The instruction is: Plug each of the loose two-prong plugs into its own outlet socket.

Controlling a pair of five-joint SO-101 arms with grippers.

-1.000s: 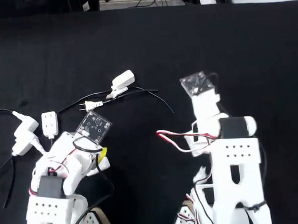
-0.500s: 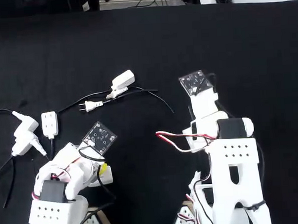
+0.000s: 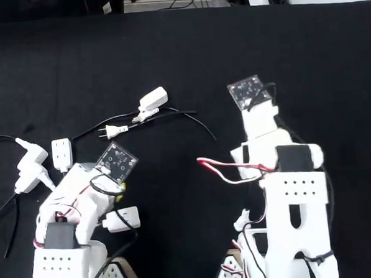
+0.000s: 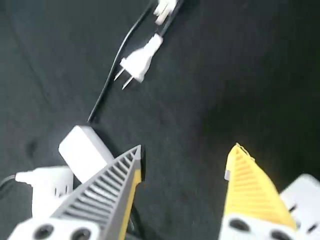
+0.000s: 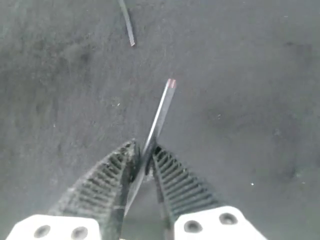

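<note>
The black cloth surface (image 3: pixel 305 52) carries a white adapter body (image 3: pixel 153 99) near its middle. A black cord (image 3: pixel 184 116) runs from beside the adapter and ends bare on the cloth. Two white angled plugs (image 3: pixel 27 165) lie at the left edge, just beside the outlet block (image 3: pixel 62 153). Nothing stands between the left hand (image 4: pixel 187 150) and the loose plug (image 4: pixel 137 62).

The left hand is open, with a wide gap between its grey and yellow fingers. The loose plug lies ahead of the fingertips, apart from them. The outlet block (image 4: pixel 82 152) lies just beside the grey fingertip. The right hand (image 5: pixel 144 150) is closed on a thin dark strand (image 5: pixel 162 110) with a reddish tip, over bare cloth well apart from the plugs.

The loose plug (image 3: pixel 113 130) is white and flat on the cloth. Its two metal prongs point away from the adapter body, and its black cord trails behind it. The outlet block is a small white rectangle.
</note>
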